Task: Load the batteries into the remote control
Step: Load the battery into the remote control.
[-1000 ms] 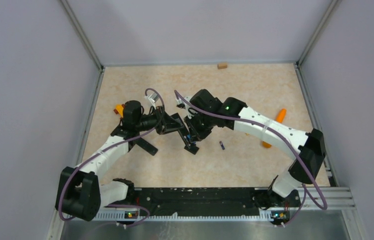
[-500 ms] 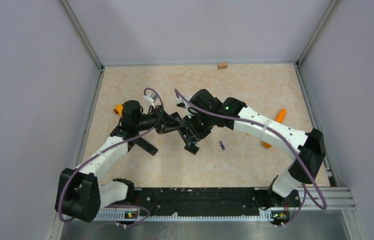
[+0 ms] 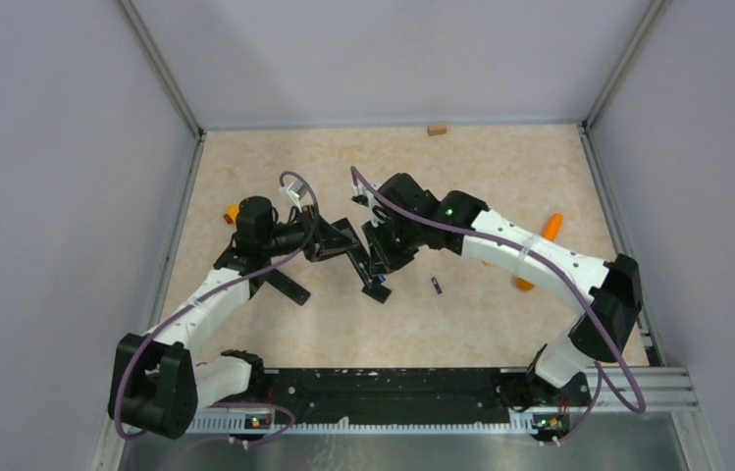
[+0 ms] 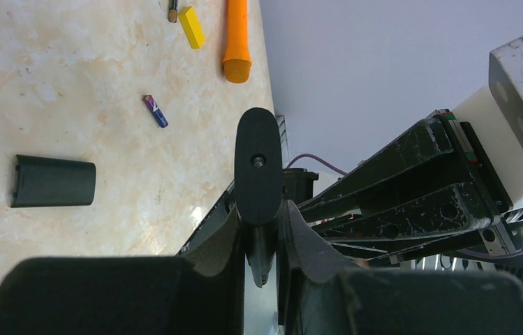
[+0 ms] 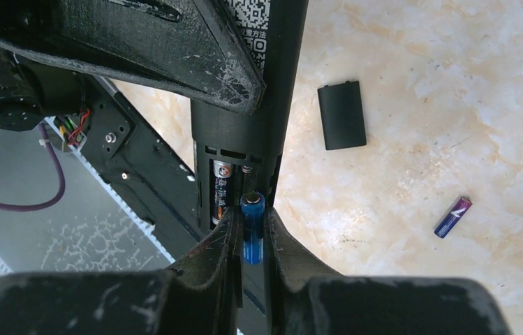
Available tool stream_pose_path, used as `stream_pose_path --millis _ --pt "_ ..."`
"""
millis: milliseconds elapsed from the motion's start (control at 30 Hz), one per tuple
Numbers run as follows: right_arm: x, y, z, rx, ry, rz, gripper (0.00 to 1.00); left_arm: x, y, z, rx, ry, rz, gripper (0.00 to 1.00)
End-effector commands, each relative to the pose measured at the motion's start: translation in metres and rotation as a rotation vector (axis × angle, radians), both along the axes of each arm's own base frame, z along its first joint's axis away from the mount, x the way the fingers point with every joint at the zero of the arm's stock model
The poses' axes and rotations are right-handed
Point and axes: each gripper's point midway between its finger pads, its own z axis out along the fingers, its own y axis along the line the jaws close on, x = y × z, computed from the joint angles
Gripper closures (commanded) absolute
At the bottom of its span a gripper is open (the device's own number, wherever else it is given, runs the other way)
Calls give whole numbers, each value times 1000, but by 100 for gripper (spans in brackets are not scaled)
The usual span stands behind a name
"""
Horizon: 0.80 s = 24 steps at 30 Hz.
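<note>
A slim blue battery (image 5: 252, 241) is pinched in the right tool (image 5: 250, 216) at the open bay of a long black plastic remote control (image 5: 241, 129), where a second dark battery (image 5: 222, 192) is seated, the remote being clenched in the left tool (image 4: 262, 230) above the tabletop's (image 3: 500, 177) middle.

Soft, even light falls from above. The table (image 3: 500, 167) is bright, and the arms (image 3: 208, 292) cast only faint, short shadows on it. The overhead view is sharp throughout. In both wrist views the near fingers (image 4: 222, 246) are dark and blurred, while the tabletop beyond is crisp with a mild sheen.
</note>
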Motion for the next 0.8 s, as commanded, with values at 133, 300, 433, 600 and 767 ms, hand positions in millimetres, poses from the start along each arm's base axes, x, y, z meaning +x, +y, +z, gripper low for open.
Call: stream_pose_path --millis 133,300,433,600,767 --pt "2 19 54 184 -60 -17 92 6 2 12 -7 -100 24 100" --pt "2 17 56 175 -56 -28 91 9 4 8 8 -110 47 100" --pt "3 16 50 151 -50 -33 90 10 4 11 -2 -113 48 100" --pt "7 14 39 114 -49 -44 86 8 3 15 -11 -115 40 100" --pt "13 14 34 99 -65 -67 82 4 1 19 -48 -86 20 100"
